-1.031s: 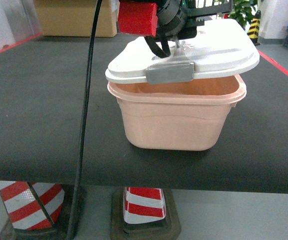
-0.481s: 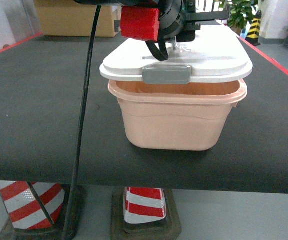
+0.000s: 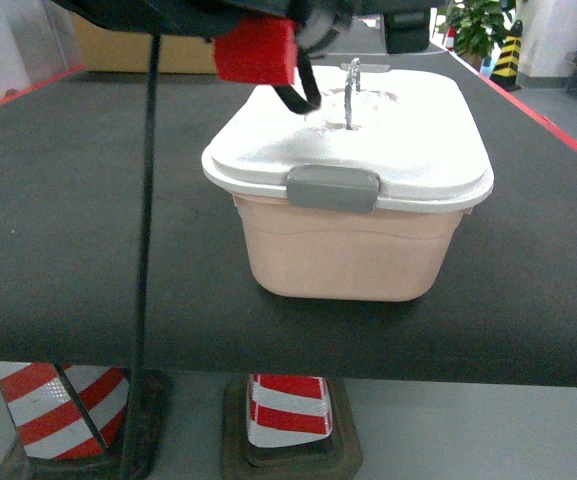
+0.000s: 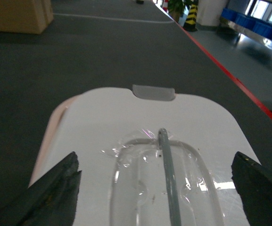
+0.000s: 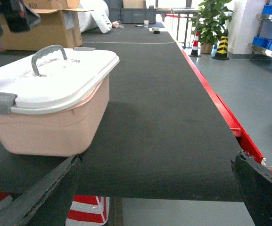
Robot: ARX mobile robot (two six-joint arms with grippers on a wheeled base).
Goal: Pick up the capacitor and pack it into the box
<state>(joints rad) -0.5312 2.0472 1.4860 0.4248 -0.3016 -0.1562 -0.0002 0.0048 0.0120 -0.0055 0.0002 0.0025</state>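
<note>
— The box (image 3: 343, 255), the pale pink one, where's it sitting?

— On the black table (image 3: 58, 220), close to the near edge and a little toward the red-striped right edge. Its white lid (image 3: 368, 135) lies flat on top, and the grey latch (image 3: 333, 188) on the near side hangs over the rim. The grey handle (image 3: 351, 92) stands upright in the middle of the lid.

— Can you see inside?

— No, the lid covers it. Whatever is in there is hidden, and I can't make out a capacitor anywhere.

— And the arms?

— The left gripper (image 4: 157, 188) hangs over the lid with its jaws spread wide, one dark fingertip (image 4: 55, 193) toward each side of the lid, the handle between them. They touch nothing and grip nothing. From the front, that arm is mostly cut off by the top of the view; only a red block (image 3: 256, 50) and a black cable (image 3: 146, 250) show clearly.

— The right one?

— The right gripper (image 5: 157, 188) is off toward the right edge of the table, jaws likewise wide apart and empty, well away from the box. Only its fingertips show, at the bottom corners of its own camera.

— Anything behind?

— A brown cardboard carton (image 5: 46, 28) at the far end, and striped cones (image 3: 288, 410) under the table.
</note>
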